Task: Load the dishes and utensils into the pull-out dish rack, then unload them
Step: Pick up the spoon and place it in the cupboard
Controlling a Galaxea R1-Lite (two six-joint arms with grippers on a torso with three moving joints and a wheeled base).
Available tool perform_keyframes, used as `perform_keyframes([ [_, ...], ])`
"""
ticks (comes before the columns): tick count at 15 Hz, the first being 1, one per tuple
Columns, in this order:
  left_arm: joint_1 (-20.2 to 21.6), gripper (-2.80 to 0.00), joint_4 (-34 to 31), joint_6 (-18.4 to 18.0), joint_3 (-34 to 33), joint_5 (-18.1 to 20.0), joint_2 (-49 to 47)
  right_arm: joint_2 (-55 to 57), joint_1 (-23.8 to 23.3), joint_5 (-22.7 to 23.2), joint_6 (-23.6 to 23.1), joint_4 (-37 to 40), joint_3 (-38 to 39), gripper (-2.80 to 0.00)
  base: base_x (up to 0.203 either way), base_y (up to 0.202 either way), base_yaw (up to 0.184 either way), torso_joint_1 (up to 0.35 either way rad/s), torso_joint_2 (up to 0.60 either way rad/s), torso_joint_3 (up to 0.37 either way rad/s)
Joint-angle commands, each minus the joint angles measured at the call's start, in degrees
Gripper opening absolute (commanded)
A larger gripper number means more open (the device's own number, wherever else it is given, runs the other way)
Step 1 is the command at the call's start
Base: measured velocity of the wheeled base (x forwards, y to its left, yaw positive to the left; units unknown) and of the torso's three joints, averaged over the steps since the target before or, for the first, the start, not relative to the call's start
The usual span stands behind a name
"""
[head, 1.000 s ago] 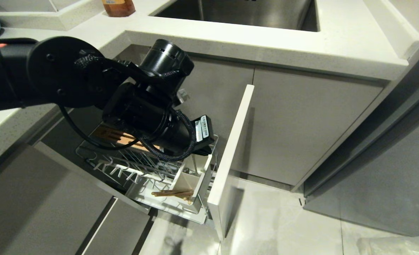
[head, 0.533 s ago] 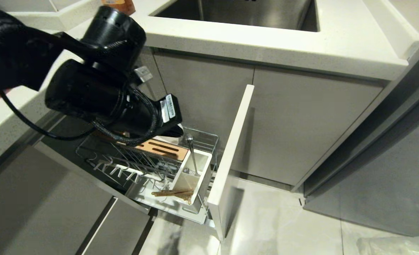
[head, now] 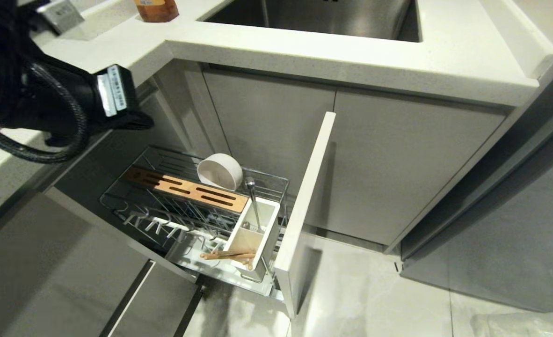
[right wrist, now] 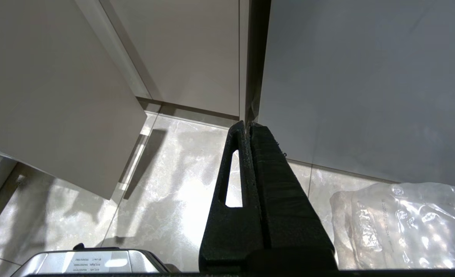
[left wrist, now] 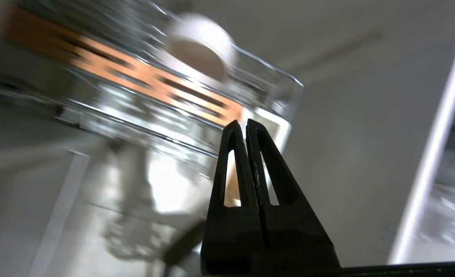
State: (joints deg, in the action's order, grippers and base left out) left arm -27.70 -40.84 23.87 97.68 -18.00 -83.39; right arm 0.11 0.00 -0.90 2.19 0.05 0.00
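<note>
Head view: looks down on the pull-out dish rack [head: 197,210].
Left wrist view: shares that rack [left wrist: 154,88].
Right wrist view: faces the floor [right wrist: 166,192].

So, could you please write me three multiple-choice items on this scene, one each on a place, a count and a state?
1. Where does the spoon stand?
A. in the white utensil box
B. in the sink
C. on the floor

2. How many bowls sit in the pull-out dish rack?
A. none
B. one
C. three

3. How is the left hand?
A. shut on the chopsticks
B. wide open
C. shut and empty

Key: 1 A, its handle rises out of the box; 2 B, only the white bowl lies behind the wooden block; 3 C, its fingertips meet with nothing between, while the chopsticks lie in the rack.
</note>
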Motion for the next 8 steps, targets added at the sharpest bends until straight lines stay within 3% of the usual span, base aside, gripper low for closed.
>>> perform_keyframes([
  [1, 2.18, -2.8, -0.2, -2.52, -0.2, -2.25, 4.39, -0.02, 0.09, 0.02, 0.0, 0.0, 0.18, -2.8, 0.0, 0.0, 0.0, 0.0, 0.0, 0.0],
  [5, 11.32, -2.8, -0.21, -9.41, -0.2, -4.19, 9.04, -0.02, 0.07, -0.01, 0.0, -0.01, 0.13, -2.8, 0.0, 0.0, 0.0, 0.0, 0.0, 0.0],
  [8, 22.21, -2.8, -0.14, -13.35, -0.21, -4.25, 11.81, -0.02, 0.09, 0.02, 0.0, 0.01, 0.18, -2.8, 0.0, 0.0, 0.0, 0.0, 0.0, 0.0],
])
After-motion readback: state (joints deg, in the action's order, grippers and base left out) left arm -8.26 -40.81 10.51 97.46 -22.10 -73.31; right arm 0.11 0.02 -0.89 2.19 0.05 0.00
